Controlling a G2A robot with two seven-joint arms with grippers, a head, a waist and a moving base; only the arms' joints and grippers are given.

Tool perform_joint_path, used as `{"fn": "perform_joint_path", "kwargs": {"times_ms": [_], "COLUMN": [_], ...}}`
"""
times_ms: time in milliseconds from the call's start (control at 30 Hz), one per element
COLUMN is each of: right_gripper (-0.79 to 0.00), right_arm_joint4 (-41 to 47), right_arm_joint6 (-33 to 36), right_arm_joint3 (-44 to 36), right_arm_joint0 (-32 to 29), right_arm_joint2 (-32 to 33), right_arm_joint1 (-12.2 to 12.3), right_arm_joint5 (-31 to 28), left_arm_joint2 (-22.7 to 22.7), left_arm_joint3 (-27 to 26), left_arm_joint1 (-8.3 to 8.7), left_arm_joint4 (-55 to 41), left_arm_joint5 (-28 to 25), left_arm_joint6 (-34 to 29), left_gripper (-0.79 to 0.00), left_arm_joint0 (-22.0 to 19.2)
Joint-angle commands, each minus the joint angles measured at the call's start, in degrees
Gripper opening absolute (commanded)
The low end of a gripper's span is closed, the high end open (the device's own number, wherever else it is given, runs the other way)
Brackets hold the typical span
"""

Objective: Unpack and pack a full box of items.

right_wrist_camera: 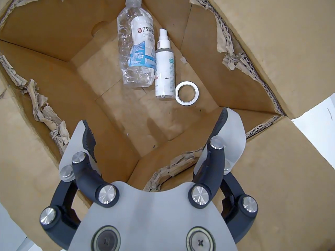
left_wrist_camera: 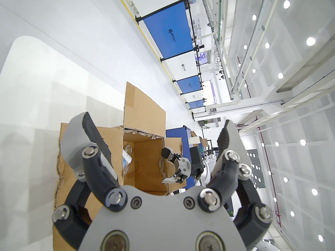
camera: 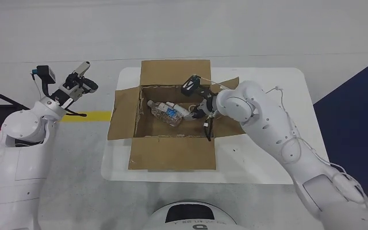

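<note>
Looking down into the open cardboard box (camera: 172,154) at mid-table (camera: 259,167), all four flaps folded out. Spotting a clear bottle (right_wrist_camera: 136,48) lying flat on the box floor toward 9 o'clock, a white spray bottle (right_wrist_camera: 165,71) right alongside it, and a silver ring (right_wrist_camera: 186,93) just beside the spray bottle's base. Finding the right gripper (right_wrist_camera: 155,124) above the box's 3 o'clock side, spread wide and gripping nothing. Swinging out to 10 o'clock from the box, past the table's edge: catching the left gripper (left_wrist_camera: 157,122) held up, spread wide as well, also empty.
</note>
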Motion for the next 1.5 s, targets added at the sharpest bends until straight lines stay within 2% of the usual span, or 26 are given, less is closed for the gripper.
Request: {"fn": "perform_joint_path", "kwargs": {"times_ms": [0,67,200,233,400,500,800,933,1100,1200,1467], "right_gripper": [0.0,0.0,-0.055,-0.089,-0.117,-0.185,-0.305,-0.289,-0.323,-0.283,-0.283], "right_arm_joint4": [-0.86,-1.31,-2.65,-2.73,-3.56,-2.63,-2.22,-1.45,-2.11,-1.67,-1.52], "right_arm_joint6": [-1.2,-2.04,-3.31,-3.79,-5.66,-6.51,-9.16,-9.92,-12.16,-12.8,-13.37], "right_arm_joint3": [0.3,1.05,3.58,4.32,9.36,12.64,23.57,27.89,33.42,36.22,42.36], "right_arm_joint0": [0.37,1.16,3.23,3.86,7.04,8.59,12.81,14.02,14.76,15.06,16.18], "right_arm_joint2": [-1.6,-3.41,-8.09,-9.2,-13.66,-15.86,-21.35,-22.89,-24.42,-25.06,-26.27], "right_arm_joint1": [-0.51,-1.17,-3.02,-3.56,-6.35,-8.03,-13.66,-16.04,-18.72,-20.24,-23.92], "right_arm_joint5": [-0.24,-0.83,-1.43,-1.79,-0.91,-2.12,-1.35,-1.56,-0.32,-0.94,-1.95], "left_arm_joint2": [0.0,0.0,0.0,0.0,0.0,0.0,0.0,0.0,0.0,0.0,0.0], "left_arm_joint3": [0.0,0.0,0.0,0.0,0.0,0.0,0.0,0.0,0.0,0.0,0.0], "left_arm_joint1": [0.0,0.0,0.0,0.0,0.0,0.0,0.0,0.0,0.0,0.0,0.0], "left_arm_joint4": [0.0,0.0,0.0,0.0,0.0,0.0,0.0,0.0,0.0,0.0,0.0], "left_arm_joint5": [0.0,0.0,0.0,0.0,0.0,0.0,0.0,0.0,0.0,0.0,0.0], "left_arm_joint6": [0.0,0.0,0.0,0.0,0.0,0.0,0.0,0.0,0.0,0.0,0.0], "left_gripper": [0.0,0.0,0.0,0.0,0.0,0.0,0.0,0.0,0.0,0.0,0.0], "left_arm_joint0": [-0.01,-0.01,-0.01,-0.01,-0.01,-0.01,-0.01,-0.01,-0.01,-0.01,-0.01]}}
